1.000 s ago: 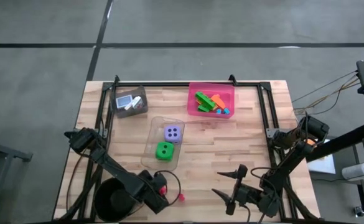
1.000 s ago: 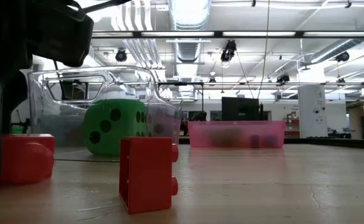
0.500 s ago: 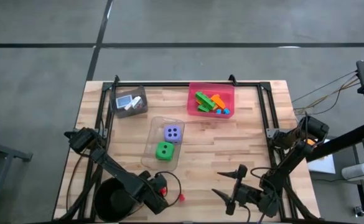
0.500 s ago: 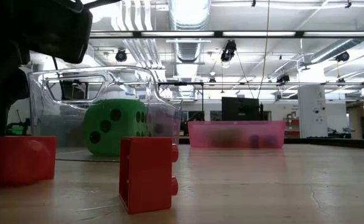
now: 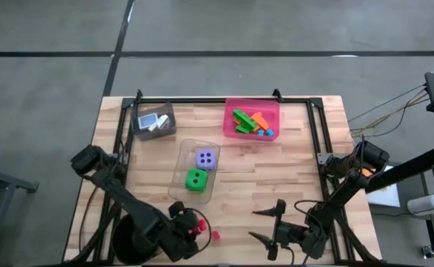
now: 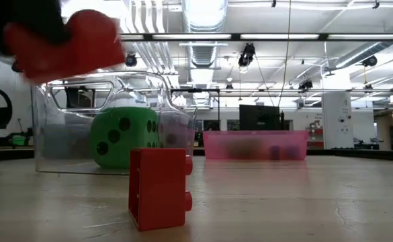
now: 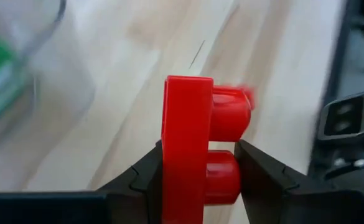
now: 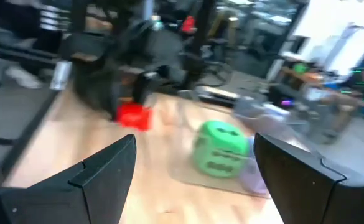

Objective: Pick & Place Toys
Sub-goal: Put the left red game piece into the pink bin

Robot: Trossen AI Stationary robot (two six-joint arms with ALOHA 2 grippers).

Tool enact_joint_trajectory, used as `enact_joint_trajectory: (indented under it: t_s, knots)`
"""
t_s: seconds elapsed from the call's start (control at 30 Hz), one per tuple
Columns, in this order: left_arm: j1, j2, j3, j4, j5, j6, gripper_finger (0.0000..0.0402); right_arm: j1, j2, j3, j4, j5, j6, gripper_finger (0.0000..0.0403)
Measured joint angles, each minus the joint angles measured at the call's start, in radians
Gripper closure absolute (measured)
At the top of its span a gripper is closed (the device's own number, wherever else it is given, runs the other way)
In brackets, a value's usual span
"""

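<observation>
Red brick point(image 7: 194, 146) is clamped between the fingers of the left end effector point(image 5: 189, 226) and held off the tabletop point(image 5: 276, 178), near the clear bin point(image 5: 194, 169) with the green die point(image 5: 196, 179). A second red brick point(image 6: 159, 188) is stood on the tabletop beside that bin. The right end effector point(image 5: 265, 225) is held with its fingers apart, well apart from the clear bin.

We see a table point(image 5: 306, 159) of pale wood planks, smooth with a soft shine. The red brick point(image 7: 197, 149) looks like smooth, glossy plastic. The clear bin point(image 6: 75, 124) is see-through shiny plastic. The green die point(image 6: 122, 138) looks matt. The pink bin point(image 5: 271, 115) is smooth plastic.
</observation>
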Motion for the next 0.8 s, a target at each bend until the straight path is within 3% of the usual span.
enact_joint_trajectory:
  t_s: [0.43, 0.8]
  knots:
    - [-0.001, -0.001, -0.03, 0.375, -0.257, 0.537, 0.0248, -0.162, 0.051, 0.0, 0.137, -0.356, 0.009, 0.0078]
    - [0.061, -0.001, -0.117, 0.481, -0.256, 0.583, 0.0248, -0.291, 0.04, 0.031, 0.1, -0.685, 0.13, 0.0078]
